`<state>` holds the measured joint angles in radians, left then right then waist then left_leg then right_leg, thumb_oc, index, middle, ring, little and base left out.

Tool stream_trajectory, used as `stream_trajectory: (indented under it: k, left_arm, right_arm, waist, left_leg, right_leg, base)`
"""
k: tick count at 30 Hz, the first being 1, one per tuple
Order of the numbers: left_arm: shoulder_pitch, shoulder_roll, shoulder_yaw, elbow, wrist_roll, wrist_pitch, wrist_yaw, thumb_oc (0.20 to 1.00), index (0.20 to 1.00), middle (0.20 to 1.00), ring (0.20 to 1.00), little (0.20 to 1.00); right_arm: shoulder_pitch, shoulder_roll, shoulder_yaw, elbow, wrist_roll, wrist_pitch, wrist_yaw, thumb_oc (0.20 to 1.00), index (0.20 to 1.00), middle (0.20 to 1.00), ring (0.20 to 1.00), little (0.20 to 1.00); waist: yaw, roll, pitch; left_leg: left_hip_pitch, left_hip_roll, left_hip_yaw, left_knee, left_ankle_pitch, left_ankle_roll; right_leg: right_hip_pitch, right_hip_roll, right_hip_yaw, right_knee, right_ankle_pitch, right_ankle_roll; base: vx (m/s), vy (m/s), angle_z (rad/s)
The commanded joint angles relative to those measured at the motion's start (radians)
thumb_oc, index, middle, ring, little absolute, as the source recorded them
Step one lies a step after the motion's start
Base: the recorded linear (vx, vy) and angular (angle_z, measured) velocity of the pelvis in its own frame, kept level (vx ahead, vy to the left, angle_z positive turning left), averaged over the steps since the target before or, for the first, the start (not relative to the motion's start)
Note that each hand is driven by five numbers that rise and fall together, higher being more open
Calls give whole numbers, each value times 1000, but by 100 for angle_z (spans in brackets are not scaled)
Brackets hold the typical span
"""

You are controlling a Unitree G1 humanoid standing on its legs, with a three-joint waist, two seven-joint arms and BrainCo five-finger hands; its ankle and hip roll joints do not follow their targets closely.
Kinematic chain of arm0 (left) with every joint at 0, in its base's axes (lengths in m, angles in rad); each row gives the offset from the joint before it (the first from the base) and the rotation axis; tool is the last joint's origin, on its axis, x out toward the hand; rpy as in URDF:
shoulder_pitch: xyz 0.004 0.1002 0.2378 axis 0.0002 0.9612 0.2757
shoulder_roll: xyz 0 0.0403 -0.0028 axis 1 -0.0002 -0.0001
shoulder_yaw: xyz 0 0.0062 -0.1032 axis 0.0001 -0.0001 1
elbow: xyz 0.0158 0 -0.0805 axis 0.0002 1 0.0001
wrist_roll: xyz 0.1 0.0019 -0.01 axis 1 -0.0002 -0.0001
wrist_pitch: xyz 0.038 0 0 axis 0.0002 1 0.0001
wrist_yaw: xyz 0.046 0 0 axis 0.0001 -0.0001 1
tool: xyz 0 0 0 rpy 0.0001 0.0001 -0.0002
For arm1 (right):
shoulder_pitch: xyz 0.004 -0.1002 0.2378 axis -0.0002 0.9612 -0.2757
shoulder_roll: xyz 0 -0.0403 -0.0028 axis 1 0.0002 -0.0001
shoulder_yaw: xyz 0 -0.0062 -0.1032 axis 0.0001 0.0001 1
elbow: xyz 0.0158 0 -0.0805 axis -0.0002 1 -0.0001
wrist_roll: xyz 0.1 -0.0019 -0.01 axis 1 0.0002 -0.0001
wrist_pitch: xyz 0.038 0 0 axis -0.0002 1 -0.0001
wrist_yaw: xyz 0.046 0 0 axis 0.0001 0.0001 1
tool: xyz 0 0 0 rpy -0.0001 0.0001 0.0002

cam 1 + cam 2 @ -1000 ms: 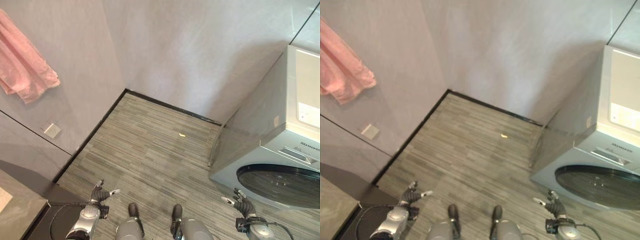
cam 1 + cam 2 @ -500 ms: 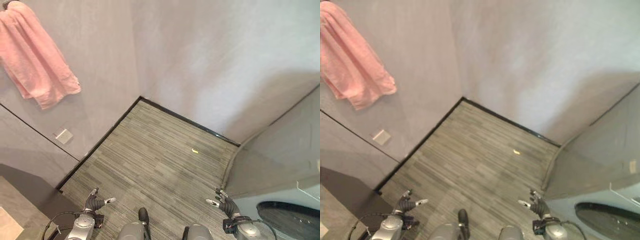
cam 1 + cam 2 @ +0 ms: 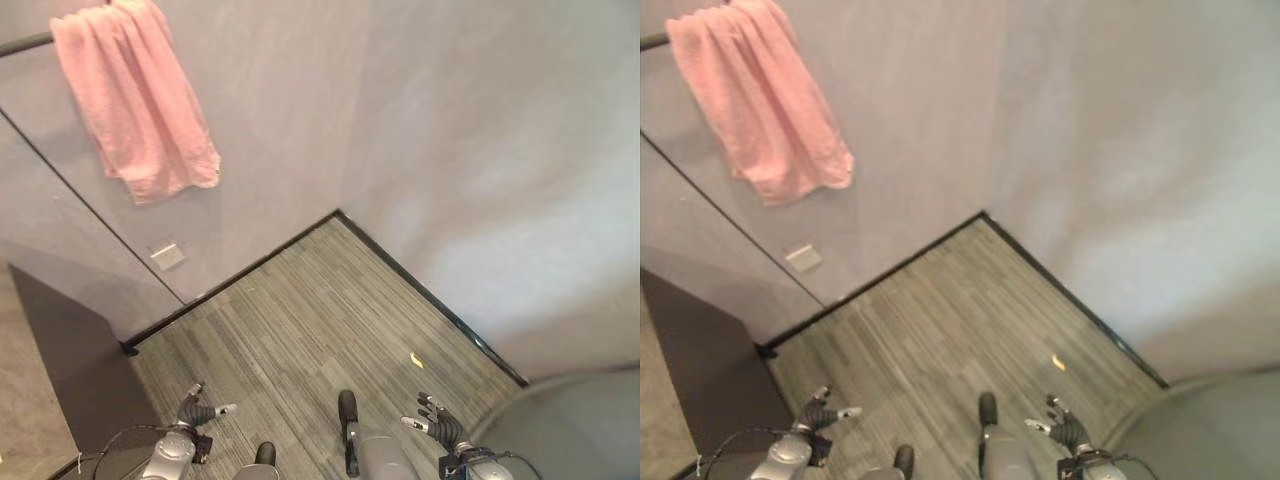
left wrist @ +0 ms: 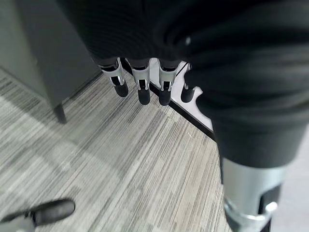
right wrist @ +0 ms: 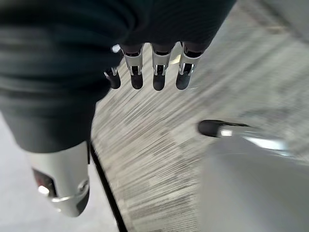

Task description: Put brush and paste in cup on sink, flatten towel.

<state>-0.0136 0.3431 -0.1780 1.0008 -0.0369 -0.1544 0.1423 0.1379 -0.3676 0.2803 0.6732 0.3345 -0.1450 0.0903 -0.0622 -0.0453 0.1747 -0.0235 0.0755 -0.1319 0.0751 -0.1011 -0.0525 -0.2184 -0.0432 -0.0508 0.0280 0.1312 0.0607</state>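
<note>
A pink towel (image 3: 135, 100) hangs bunched over a dark rail high on the grey wall at the upper left, also as the towel (image 3: 760, 100). My left hand (image 3: 195, 410) hangs low at the bottom left with relaxed fingers (image 4: 140, 89) and holds nothing. My right hand (image 3: 440, 428) hangs low at the bottom right, its fingers (image 5: 157, 72) also relaxed and empty. Both hands are far below the towel.
A white wall socket (image 3: 166, 256) sits under the towel near the floor. A dark cabinet side (image 3: 70, 350) stands at the left. A small yellow scrap (image 3: 417, 359) lies on the striped floor (image 3: 320, 300). A grey rounded appliance edge (image 3: 590, 420) shows at the lower right.
The camera has swung left: the towel has come further into the picture and the washing machine has slid almost out at the right. Both hands stay hanging open.
</note>
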Motion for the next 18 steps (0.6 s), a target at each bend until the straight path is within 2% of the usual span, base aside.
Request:
stream_trajectory:
  k: [1,3,4,5,8,9,10,11,13,15,18]
  left_arm:
    - [-33,50,2,-21,0,-31,9,1000,1000,1000,1000,1000]
    - [-43,45,0,-17,-7,-28,16,1000,1000,1000,1000,1000]
    - [-58,39,-3,-16,-16,-27,28,1000,1000,1000,1000,1000]
    - [-63,37,0,-18,-28,-25,35,1000,1000,1000,1000,1000]
    - [-74,41,-2,-40,-48,-26,38,1000,1000,1000,1000,1000]
    - [-73,41,-2,-46,-51,-26,41,1000,1000,1000,1000,1000]
    - [-71,42,1,-47,-53,-26,47,1000,1000,1000,1000,1000]
    - [-71,42,3,-47,-54,-26,51,1000,1000,1000,1000,1000]
    - [-66,42,13,-37,-58,-27,55,1000,1000,1000,1000,1000]
    - [-60,41,22,-27,-57,-26,55,1000,1000,1000,1000,1000]
    - [-37,35,34,-22,-57,-26,54,1000,1000,1000,1000,1000]
  right_arm:
    - [-26,-37,-29,-78,5,-32,-1,1000,1000,1000,1000,1000]
    - [-31,-42,-34,-85,8,-33,-9,1000,1000,1000,1000,1000]
    - [-35,-46,-41,-89,22,-36,-19,1000,1000,1000,1000,1000]
    - [-36,-48,-41,-89,21,-35,-21,1000,1000,1000,1000,1000]
    - [-30,-48,-40,-91,12,-30,-31,1000,1000,1000,1000,1000]
    - [-30,-48,-38,-91,13,-29,-34,1000,1000,1000,1000,1000]
    - [-29,-48,-34,-93,15,-30,-39,1000,1000,1000,1000,1000]
    - [-25,-47,-34,-93,14,-31,-41,1000,1000,1000,1000,1000]
    - [-15,-39,-36,-84,24,-33,-42,1000,1000,1000,1000,1000]
    - [-13,-36,-34,-71,6,-32,-50,1000,1000,1000,1000,1000]
    - [-18,-31,-31,-51,-2,-24,-46,1000,1000,1000,1000,1000]
  waist:
    - [-3,-20,26]
    - [-4,-19,33]
    - [-11,-17,47]
    - [-15,-15,50]
    - [-18,-3,59]
    - [-13,2,60]
    - [-7,14,59]
    - [-2,19,58]
    - [12,24,53]
    - [25,32,46]
    - [49,37,27]
  left_leg:
    - [-5,-56,69,125,36,-11]
    - [-30,-50,84,166,45,-17]
    - [-77,-35,137,237,59,-23]
    - [-88,-17,192,248,71,-22]
    - [-134,35,319,129,80,-9]
    - [-158,36,320,91,99,-9]
    - [-193,46,318,39,155,-20]
    - [-213,57,322,14,188,-28]
    - [-289,92,381,-83,255,-51]
    - [-304,107,413,-147,287,-64]
    - [-308,113,389,-150,321,-70]
  right_leg:
    - [5,-41,8,95,-92,71]
    - [9,-47,-14,104,-104,62]
    - [22,-56,-48,116,-128,47]
    - [32,-62,-70,119,-139,41]
    - [51,-75,-123,123,-172,44]
    - [58,-75,-131,120,-181,47]
    - [75,-68,-139,111,-194,49]
    - [90,-66,-142,104,-202,49]
    - [161,-74,-152,72,-223,51]
    - [217,-74,-145,50,-232,56]
    - [275,-80,-129,34,-247,65]
  base:
    - [88,-129,49]
    - [98,-118,52]
    - [158,-175,74]
    - [142,-143,79]
    - [124,-38,70]
    - [197,45,52]
    - [243,72,56]
    - [317,90,51]
    - [411,113,40]
    - [461,157,32]
    - [410,180,0]
